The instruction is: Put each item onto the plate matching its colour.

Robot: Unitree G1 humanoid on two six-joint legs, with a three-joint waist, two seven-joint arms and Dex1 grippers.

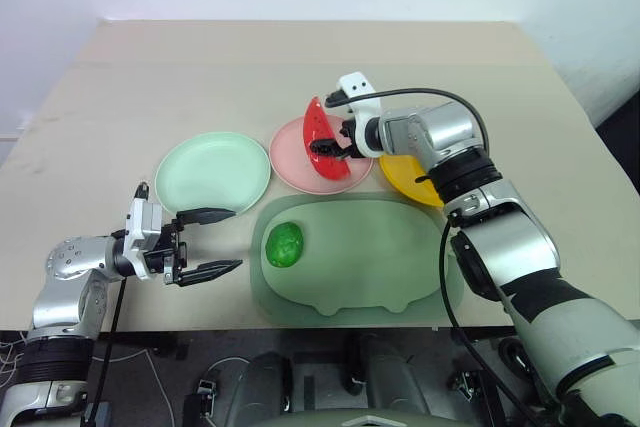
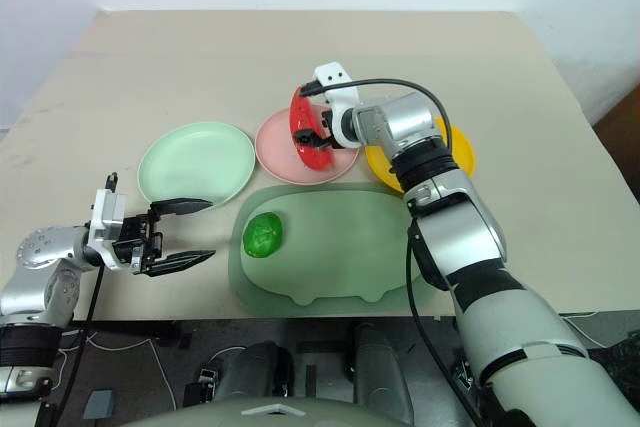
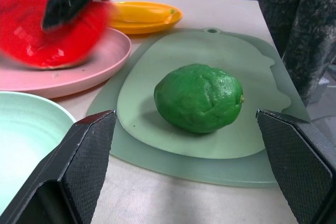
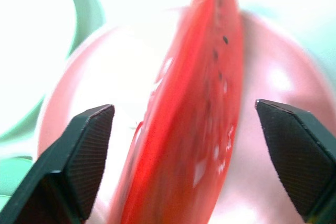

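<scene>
Over the pink plate (image 1: pixel 300 159) my right gripper (image 4: pixel 191 156) stands with its jaws spread wide, and the red watermelon wedge (image 1: pixel 322 139) sits between them, tipped up on its edge and free of both pads as far as my wrist view shows. That is my worry: the wedge looks unsettled, and if I draw back carelessly a fingertip (image 4: pixel 86 153) could catch its glossy side and roll it off the rim toward the mint green plate (image 1: pixel 212 172) or down onto the grey-green mat (image 1: pixel 350 257). It may also simply topple; I judge it would stay on the plate, which is shallow.

My left gripper (image 1: pixel 207 243) hovers just off the mat's edge, jaws fully apart and empty, aimed across at the green fruit (image 3: pixel 198 98) lying on the mat. The fruit is oval and bumpy, and a pinch off its middle could squirt it away across the surface.

What I take for the banana (image 3: pixel 171 11) lies in the yellow plate (image 1: pixel 405 179), partly under my right arm, which could nudge that plate as it withdraws.
</scene>
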